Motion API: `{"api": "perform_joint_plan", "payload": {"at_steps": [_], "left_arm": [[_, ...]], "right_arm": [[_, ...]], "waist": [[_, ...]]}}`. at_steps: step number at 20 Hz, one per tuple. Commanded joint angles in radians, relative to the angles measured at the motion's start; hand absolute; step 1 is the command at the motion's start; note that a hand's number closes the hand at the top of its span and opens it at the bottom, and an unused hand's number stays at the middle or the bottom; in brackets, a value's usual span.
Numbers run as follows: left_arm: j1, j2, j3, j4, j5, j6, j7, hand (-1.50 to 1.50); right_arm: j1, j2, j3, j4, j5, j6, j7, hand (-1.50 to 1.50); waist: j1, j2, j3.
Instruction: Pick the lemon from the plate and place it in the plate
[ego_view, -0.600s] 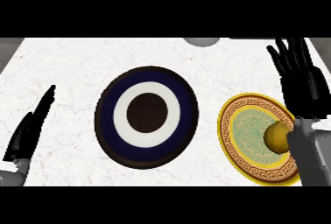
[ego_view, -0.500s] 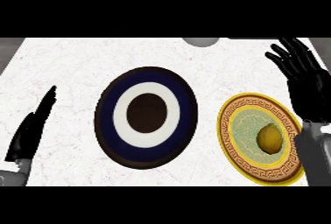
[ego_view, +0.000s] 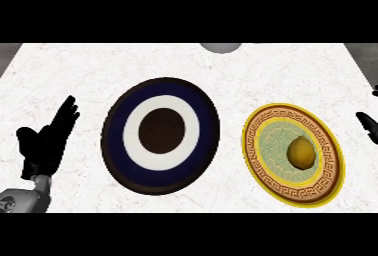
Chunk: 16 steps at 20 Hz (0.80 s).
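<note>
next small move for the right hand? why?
Probably draw the right hand further back, away from the yellow-rimmed plate and the lemon. The lemon sits on that plate untouched, and only a bit of that hand shows at the right edge, off the plate. The dark blue plate is beside it; the left hand rests open at the left.

Bare table (ego_view: 74, 70) is left open above and around the dark blue plate (ego_view: 118, 150) and the yellow patterned plate (ego_view: 260, 172), with only a narrow strip between them; a lemon (ego_view: 301, 152) sits uncovered.
</note>
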<state>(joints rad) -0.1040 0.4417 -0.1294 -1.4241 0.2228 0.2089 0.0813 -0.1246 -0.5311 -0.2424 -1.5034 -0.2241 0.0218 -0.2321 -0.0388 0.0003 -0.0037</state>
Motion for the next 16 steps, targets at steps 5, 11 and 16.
{"api": "perform_joint_plan", "payload": {"at_steps": [5,11,16], "left_arm": [[-0.077,-0.085,-0.019,0.023,-0.009,0.027,0.061,0.0],[-0.081,-0.073,0.032,0.071,0.001,-0.044,0.032,0.0],[-0.047,-0.065,0.052,0.025,-0.006,-0.08,0.05,0.0]], "right_arm": [[0.272,-0.008,0.005,0.115,0.173,0.106,-0.393,-1.5],[0.302,-0.078,0.011,-0.04,0.266,0.09,-0.22,-1.5],[0.335,-0.097,0.003,-0.194,0.297,0.138,-0.071,-1.5]], "waist": [[0.024,0.001,0.005],[0.03,-0.001,0.003],[0.033,-0.001,0.003]]}}
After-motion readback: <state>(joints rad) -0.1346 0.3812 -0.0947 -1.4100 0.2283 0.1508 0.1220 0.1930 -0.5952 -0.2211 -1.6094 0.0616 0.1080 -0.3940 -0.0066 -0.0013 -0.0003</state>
